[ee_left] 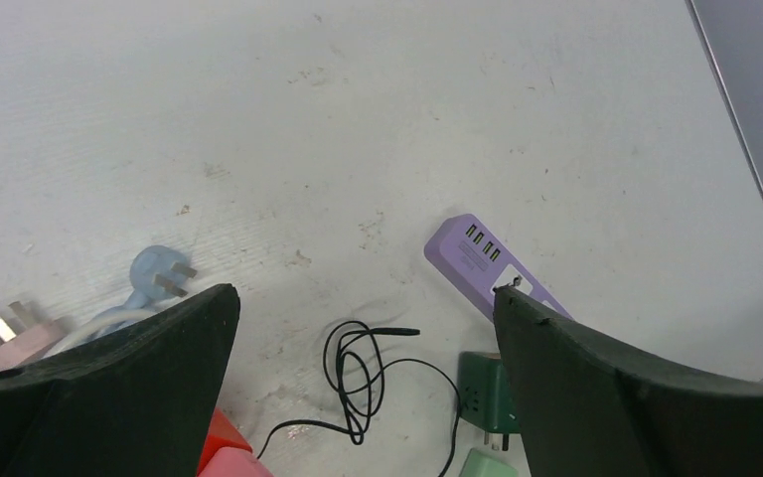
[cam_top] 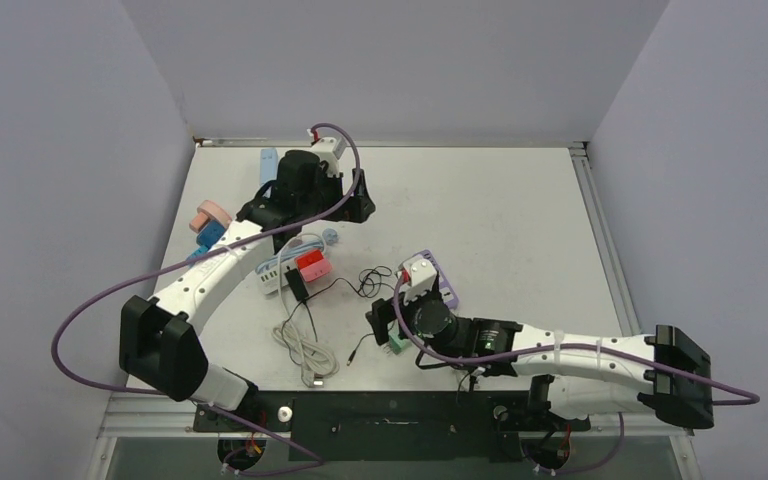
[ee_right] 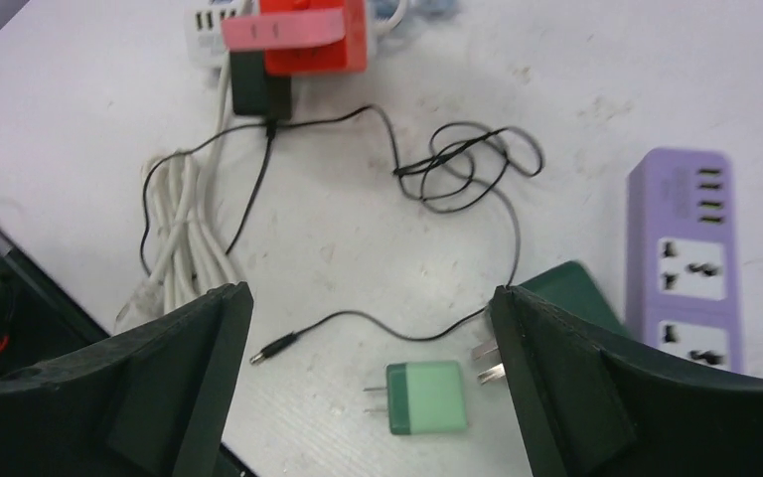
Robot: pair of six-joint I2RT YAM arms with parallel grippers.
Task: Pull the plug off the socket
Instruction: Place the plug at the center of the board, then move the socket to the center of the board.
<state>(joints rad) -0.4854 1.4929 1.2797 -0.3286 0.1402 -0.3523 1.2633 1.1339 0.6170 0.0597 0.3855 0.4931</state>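
Right end effector (ee_right: 368,298) released: fingers spread wide, nothing between them. Light green plug (ee_right: 427,397) lying flat on surface (ee_right: 576,89) under the gap, prongs exposed, in no socket. Dark green adapter (ee_right: 566,293) just beside it, partly hidden behind one finger. Purple power strip (ee_right: 684,258) near, apart from plug. Thin black cable (ee_right: 457,164) tangled beyond. Left end effector (ee_left: 366,296) also spread wide, empty, above surface; blue plug (ee_left: 154,268) lying near one finger.

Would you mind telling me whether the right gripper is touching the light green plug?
Apart. The right wrist view shows the light green plug lying between the right gripper's open fingers, with bare table visible on either side of it.
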